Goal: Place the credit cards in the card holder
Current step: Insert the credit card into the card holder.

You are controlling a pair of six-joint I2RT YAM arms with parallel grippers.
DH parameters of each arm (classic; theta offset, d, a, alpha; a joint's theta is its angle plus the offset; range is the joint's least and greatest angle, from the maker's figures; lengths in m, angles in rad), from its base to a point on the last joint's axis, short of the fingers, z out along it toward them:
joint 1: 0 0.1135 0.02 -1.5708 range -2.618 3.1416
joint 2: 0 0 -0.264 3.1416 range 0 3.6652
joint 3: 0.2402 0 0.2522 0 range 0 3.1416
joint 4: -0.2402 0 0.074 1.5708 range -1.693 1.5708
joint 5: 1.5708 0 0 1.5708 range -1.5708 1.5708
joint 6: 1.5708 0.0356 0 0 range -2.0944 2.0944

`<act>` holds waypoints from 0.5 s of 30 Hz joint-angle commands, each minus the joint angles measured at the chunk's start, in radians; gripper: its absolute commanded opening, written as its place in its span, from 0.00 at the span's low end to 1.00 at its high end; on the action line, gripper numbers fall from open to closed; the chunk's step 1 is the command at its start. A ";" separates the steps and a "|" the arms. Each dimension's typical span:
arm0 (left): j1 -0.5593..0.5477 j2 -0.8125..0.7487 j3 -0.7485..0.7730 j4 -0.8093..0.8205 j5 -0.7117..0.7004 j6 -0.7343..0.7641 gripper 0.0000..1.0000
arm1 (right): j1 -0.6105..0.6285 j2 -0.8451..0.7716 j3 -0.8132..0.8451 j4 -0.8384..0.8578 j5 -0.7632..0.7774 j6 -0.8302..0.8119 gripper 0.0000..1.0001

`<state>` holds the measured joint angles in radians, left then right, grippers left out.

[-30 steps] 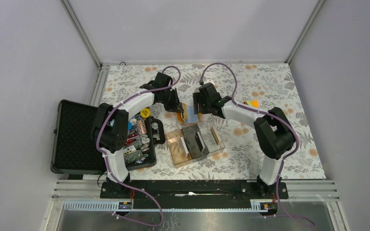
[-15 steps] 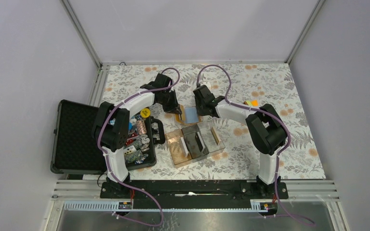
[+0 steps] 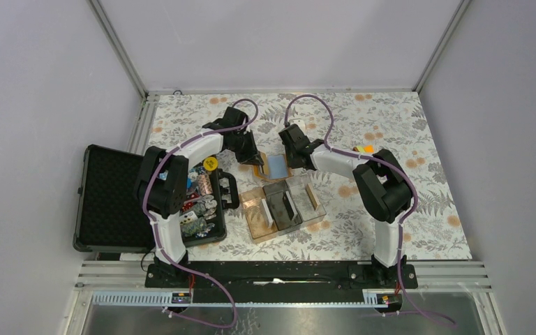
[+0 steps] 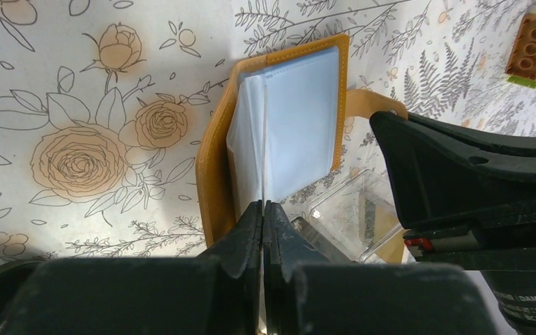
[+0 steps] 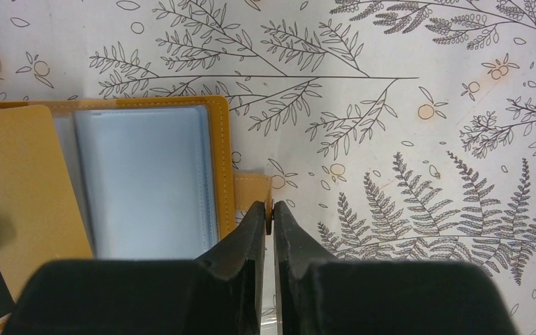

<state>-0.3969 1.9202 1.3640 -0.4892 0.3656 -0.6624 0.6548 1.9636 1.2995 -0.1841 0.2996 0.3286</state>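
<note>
Now that my right gripper has closed from wide to narrow, one end of the card holder is pinned.
It lies open just beyond the clear tray. The right jaws nip its snap tab, and the left gripper stays pinched on a credit card, standing it on edge. I judge a pocket is ready, and the left grip holds one of the credit cards.

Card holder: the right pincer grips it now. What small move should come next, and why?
Probably the left pincer should slide its credit card into a pocket: the right pincer is shut on the tab, steadying the open card holder.
</note>
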 commanded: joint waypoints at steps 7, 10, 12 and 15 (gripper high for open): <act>0.026 0.016 -0.021 0.093 0.099 -0.053 0.00 | 0.010 0.002 0.038 -0.015 0.048 0.002 0.05; 0.026 0.016 -0.019 0.087 0.088 -0.046 0.00 | 0.010 0.002 0.038 -0.014 0.049 0.003 0.05; 0.026 0.019 -0.020 0.086 0.087 -0.046 0.00 | 0.011 0.000 0.038 -0.014 0.047 0.003 0.04; 0.026 0.027 -0.015 0.079 0.088 -0.042 0.00 | 0.010 0.000 0.037 -0.015 0.047 0.004 0.04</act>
<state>-0.3756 1.9354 1.3460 -0.4416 0.4305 -0.7048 0.6548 1.9636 1.3006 -0.1940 0.3065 0.3290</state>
